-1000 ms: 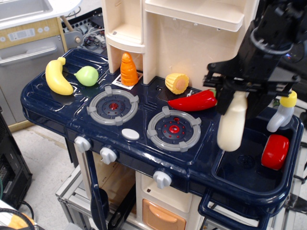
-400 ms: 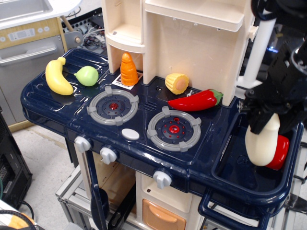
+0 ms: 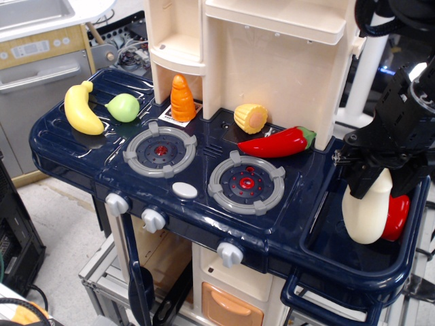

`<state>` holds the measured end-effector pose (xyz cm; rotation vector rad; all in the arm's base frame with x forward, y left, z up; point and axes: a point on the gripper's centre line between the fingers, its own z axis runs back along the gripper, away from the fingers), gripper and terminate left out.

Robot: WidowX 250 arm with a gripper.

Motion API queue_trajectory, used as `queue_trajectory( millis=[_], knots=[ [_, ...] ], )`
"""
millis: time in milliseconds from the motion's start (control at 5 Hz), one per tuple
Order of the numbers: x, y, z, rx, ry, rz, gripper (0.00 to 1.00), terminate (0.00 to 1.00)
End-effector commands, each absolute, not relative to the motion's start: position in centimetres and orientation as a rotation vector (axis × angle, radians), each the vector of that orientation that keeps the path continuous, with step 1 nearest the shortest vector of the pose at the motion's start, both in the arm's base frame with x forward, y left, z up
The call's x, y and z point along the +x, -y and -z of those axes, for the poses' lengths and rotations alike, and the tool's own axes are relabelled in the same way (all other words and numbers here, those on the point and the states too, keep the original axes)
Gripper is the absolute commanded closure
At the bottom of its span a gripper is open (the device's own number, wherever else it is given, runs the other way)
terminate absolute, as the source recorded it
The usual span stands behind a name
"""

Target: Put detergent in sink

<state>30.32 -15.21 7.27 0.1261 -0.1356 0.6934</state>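
Observation:
The cream-white detergent bottle [image 3: 368, 210] hangs upright inside the navy-blue sink [image 3: 326, 234] at the right end of the toy counter. My black gripper [image 3: 382, 165] is shut on the bottle's top and holds it from above. The bottle's lower end is down in the basin, next to a red object [image 3: 396, 216]. I cannot tell whether the bottle touches the sink floor.
Two grey burners [image 3: 246, 183] sit on the counter with a red pepper [image 3: 275, 144], corn [image 3: 250, 117] and carrot [image 3: 182, 99] behind them. A banana [image 3: 81, 109] and green fruit [image 3: 123, 107] lie at the left. The cream cabinet [image 3: 258, 47] rises behind.
My gripper carried the bottle from above the sink's left side rightward, then lowered it into the basin beside the red object.

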Motion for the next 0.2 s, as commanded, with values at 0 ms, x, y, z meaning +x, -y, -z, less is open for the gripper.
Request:
queue_trajectory(
  millis=[0],
  knots=[
    [30.96,14.95,-8.55,0.098,0.182,-0.729,0.00,1.00]
  ],
)
